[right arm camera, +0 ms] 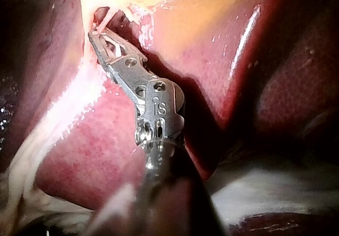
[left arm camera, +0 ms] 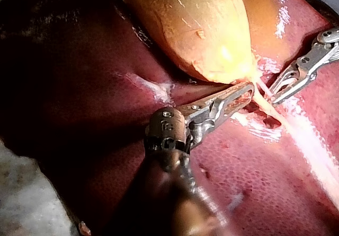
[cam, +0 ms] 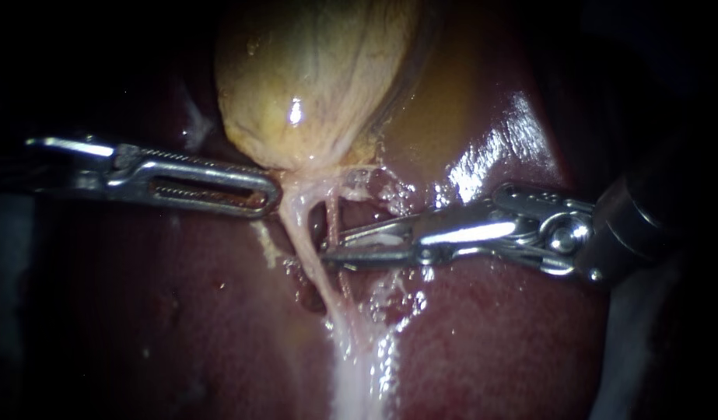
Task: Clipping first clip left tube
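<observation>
Right instrument sits nearest the lens, its wrist large on the right of the endoscope view. Jaws part open with a narrow gap, nothing clamped, tips just beside the left tube. That tube is pale and runs from the gallbladder neck down across the liver. Thinner tube crosses at the jaws; between or behind them, cannot tell. Right wrist view shows the gap plainly. Left instrument: jaws closed on the gallbladder neck. Left wrist view shows both jaws together, endoscope only one slotted face.
</observation>
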Motion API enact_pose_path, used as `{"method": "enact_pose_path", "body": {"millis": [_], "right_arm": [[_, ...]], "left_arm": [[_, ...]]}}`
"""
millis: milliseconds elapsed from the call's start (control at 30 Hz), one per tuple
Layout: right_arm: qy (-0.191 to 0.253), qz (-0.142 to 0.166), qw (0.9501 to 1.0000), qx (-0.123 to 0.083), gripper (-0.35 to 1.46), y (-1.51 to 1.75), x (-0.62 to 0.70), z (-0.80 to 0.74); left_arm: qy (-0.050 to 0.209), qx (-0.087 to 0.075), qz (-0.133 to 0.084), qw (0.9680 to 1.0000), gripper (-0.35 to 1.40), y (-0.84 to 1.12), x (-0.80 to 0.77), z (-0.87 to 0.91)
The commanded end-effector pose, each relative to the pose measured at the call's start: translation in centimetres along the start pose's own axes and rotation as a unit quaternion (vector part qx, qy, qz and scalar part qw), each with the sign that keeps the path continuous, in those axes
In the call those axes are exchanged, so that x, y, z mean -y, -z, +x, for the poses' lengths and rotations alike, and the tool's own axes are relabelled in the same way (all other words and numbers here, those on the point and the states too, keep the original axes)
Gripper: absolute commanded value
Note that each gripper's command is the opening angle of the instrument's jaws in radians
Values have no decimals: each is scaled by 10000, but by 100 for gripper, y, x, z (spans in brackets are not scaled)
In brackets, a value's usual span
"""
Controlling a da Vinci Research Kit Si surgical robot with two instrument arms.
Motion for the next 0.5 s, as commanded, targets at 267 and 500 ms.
{"method": "enact_pose_path", "body": {"millis": [267,500], "right_arm": [[2,3,10000,2,-16,0,0,0],[-5,-74,10000,-37,28,-2,-1,2]], "left_arm": [[0,1,-2,10000,-35,0,0,0],[0,1,-2,10000,-35,1,0,0]]}}
